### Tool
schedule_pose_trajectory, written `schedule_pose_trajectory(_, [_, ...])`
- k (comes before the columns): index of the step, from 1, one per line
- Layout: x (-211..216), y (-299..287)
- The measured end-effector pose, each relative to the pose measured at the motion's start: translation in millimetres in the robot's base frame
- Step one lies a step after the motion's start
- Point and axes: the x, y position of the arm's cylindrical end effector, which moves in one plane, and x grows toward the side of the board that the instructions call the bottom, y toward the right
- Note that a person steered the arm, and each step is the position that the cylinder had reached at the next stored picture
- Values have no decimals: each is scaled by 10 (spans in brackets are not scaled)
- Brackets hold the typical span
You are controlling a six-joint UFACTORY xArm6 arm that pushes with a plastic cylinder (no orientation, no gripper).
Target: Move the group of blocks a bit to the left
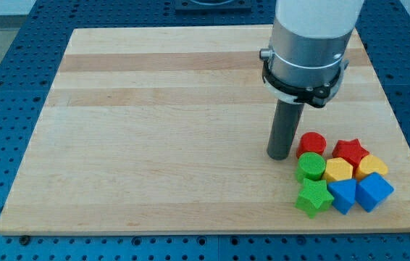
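My tip (279,156) holds nothing. Just to its right sits the red round block (311,143). The green round block (311,167) and the other blocks huddle below-right, on the wooden board (154,130).

A robotics lab bench: a pale wooden board (169,130) lies on a blue perforated metal table (2,80), beneath a white-and-grey robot arm (308,43).
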Motion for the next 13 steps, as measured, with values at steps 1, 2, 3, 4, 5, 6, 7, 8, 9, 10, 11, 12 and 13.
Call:
schedule_pose_trajectory(1, [-4,-5])
schedule_pose_trajectory(2, [-330,-25])
schedule_pose_trajectory(3, [-823,506])
schedule_pose_trajectory(4, [-958,1501])
schedule_pose_trajectory(5, [-939,2472])
schedule_pose_trajectory(6, [-924,2499])
schedule_pose_trajectory(7, [-746,2505])
schedule_pose_trajectory(8, [-109,2501])
schedule_pose_trajectory(9, [637,2496])
schedule_pose_trajectory(10, [1069,2222])
schedule_pose_trajectory(11, [1071,1971])
schedule_pose_trajectory(12, [1082,1375])
schedule_pose_trajectory(13, [1076,730])
